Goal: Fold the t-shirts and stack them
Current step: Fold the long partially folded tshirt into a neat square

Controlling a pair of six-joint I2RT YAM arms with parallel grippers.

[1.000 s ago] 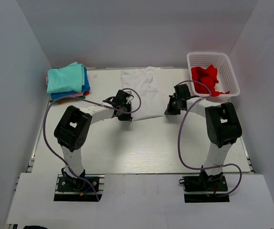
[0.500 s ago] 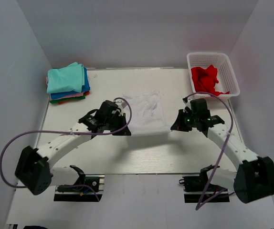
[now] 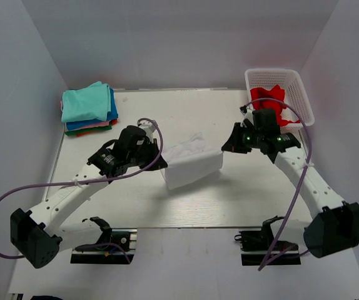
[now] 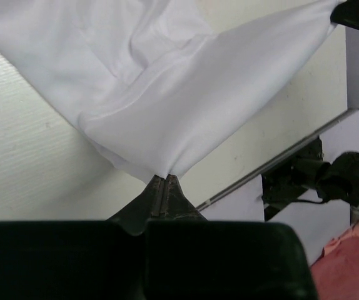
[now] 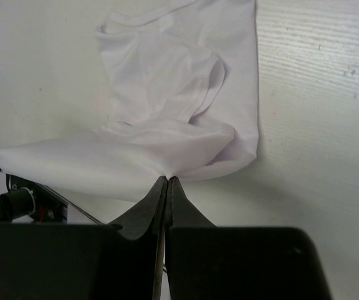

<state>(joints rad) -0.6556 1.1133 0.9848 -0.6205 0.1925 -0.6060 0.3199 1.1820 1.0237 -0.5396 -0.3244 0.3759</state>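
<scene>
Two corners of the white shirt [image 3: 192,165] are being pinched, one by my closed left gripper [image 4: 165,182] and one by my closed right gripper [image 5: 167,182], stretching it between them over the table [image 3: 136,206].

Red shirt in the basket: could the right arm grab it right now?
Probably not yet: its fingers are shut on the white t-shirt, though the open basket sits close by.
</scene>
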